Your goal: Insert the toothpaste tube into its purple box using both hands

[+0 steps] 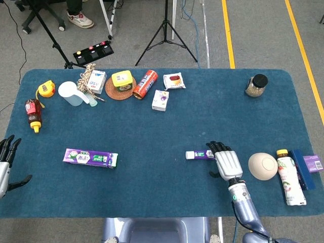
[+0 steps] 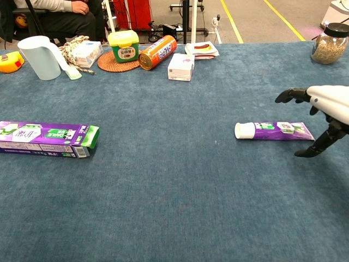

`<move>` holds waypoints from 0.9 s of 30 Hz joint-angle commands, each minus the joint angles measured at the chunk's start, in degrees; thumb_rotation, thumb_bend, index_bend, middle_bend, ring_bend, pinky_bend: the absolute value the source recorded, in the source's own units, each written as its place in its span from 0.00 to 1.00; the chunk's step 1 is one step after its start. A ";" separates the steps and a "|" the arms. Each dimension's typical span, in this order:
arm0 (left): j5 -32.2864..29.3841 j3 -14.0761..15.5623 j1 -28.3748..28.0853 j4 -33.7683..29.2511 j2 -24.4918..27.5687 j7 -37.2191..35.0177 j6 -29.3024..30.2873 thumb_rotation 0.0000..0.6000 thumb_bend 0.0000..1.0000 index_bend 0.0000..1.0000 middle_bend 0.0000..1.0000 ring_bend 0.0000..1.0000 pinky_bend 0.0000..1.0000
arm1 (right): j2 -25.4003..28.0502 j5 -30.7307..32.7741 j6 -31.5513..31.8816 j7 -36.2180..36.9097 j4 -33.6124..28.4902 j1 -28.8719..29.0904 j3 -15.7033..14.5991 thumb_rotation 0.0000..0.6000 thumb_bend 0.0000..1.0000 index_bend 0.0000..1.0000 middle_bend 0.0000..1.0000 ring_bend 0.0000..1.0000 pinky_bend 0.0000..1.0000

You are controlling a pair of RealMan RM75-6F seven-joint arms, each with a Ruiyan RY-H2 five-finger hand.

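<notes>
The purple toothpaste tube [image 1: 200, 154] [image 2: 275, 131] lies flat on the blue table, its white cap pointing left. My right hand [image 1: 226, 162] [image 2: 322, 112] hovers over the tube's right end, fingers spread and holding nothing. The purple box [image 1: 90, 158] [image 2: 46, 139] lies at the left of the table with its green end toward the middle. My left hand [image 1: 6, 164] sits at the table's left edge, fingers apart and empty; the chest view does not show it.
A beige bowl [image 1: 262, 166], a bottle [image 1: 288, 177] and a dark blue box [image 1: 306, 162] lie right of my right hand. A jar [image 1: 256, 85] stands far right. At the back left are a cup [image 1: 69, 93], a can [image 1: 145, 84], small boxes and a red bottle [image 1: 33, 114].
</notes>
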 commanded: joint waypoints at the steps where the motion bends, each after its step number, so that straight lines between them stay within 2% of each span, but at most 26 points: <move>1: -0.12 -0.02 -0.01 0.01 -0.03 0.04 -0.10 1.00 0.06 0.00 0.00 0.00 0.08 | -1.73 1.76 -0.72 -0.91 2.42 1.17 0.67 1.00 0.00 0.17 0.18 0.19 0.29; 5: -0.30 -0.05 -0.02 0.03 -0.07 0.11 -0.23 1.00 0.06 0.00 0.00 0.00 0.08 | -3.12 2.53 -0.63 -1.04 5.11 2.05 1.01 1.00 0.00 0.19 0.20 0.21 0.30; 19: -0.75 -0.26 -0.04 0.07 -0.15 0.13 -0.41 1.00 0.06 0.00 0.00 0.00 0.08 | -5.19 4.15 0.32 -2.33 6.67 3.95 1.09 1.00 0.00 0.29 0.31 0.30 0.35; 27: -1.07 -0.42 -0.08 0.11 -0.14 -0.04 -0.57 1.00 0.06 0.00 0.00 0.00 0.08 | -7.53 3.82 1.85 -3.57 8.85 5.25 1.24 1.00 0.02 0.35 0.39 0.38 0.44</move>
